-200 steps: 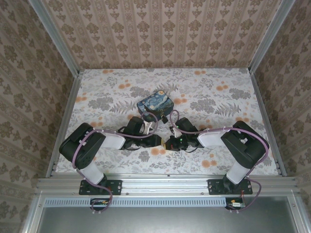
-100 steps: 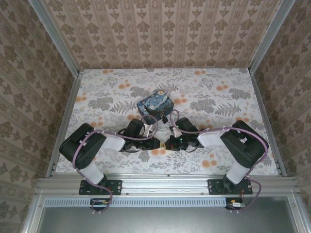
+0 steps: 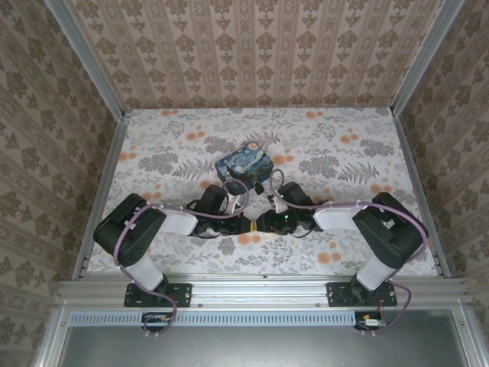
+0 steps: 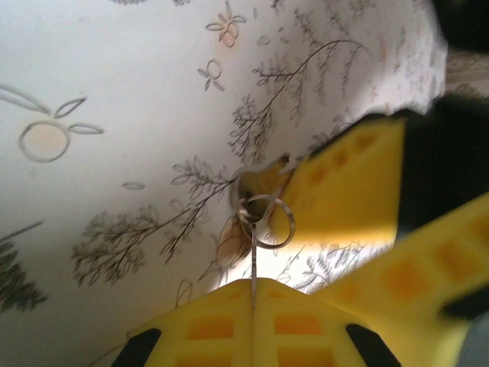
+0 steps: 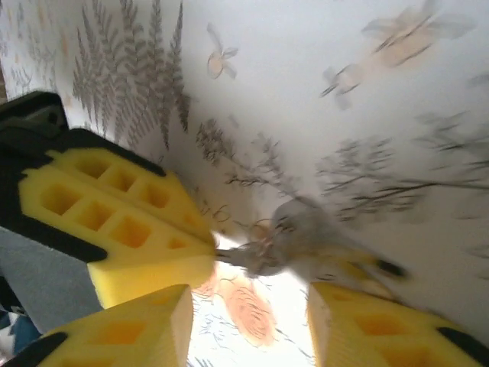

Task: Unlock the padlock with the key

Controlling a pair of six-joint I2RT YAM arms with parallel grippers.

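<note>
From above, the padlock hangs from the blue box's latch, and neither gripper is touching it. My left fingers and right fingers meet tip to tip just on my side of the padlock, clear of it.

Through my left wrist camera, my left fingers are clenched on the key. I see it edge-on as a thin sliver, with its ring dangling loose above my tips. The right fingers' yellow pads stand beside it.

Through my right wrist camera, my right fingers are released, spread wide with nothing between them. The key juts out of the left pair just above that gap.

The key looks light, stiff and slick, so I judge it is best pinched flat across its head, leaving the blade free. The padlock looks heavy and rigid. I would clamp it across its broad faces and keep the keyhole end clear.
</note>
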